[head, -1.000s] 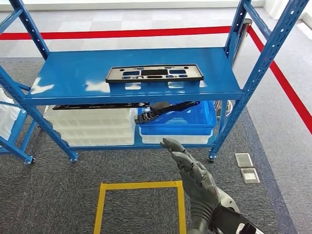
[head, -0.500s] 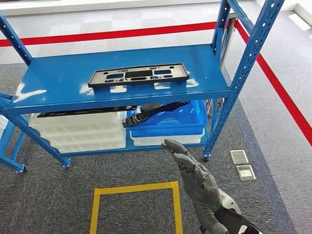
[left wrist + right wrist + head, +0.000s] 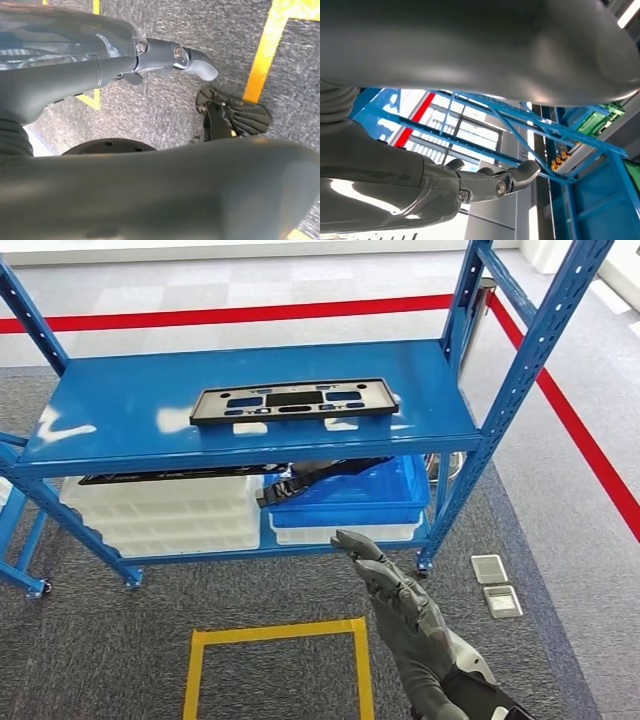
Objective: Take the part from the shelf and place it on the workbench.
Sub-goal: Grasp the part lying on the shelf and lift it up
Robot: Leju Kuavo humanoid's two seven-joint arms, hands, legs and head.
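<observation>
Here the empty, spread right hand [image 3: 400, 610] is well below the part [image 3: 294, 400] on the shelf [image 3: 113, 420].

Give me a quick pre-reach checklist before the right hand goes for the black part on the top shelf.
1. Part lies flat on the top shelf, nothing on it: ok.
2. Right hand empty, fingers extended: ok.
3. Right hand at the part: not ok, it is raised in front of the lower shelf.
4. Left hand empty, over the carpet: ok.
5. Workbench in sight: cannot tell.
</observation>
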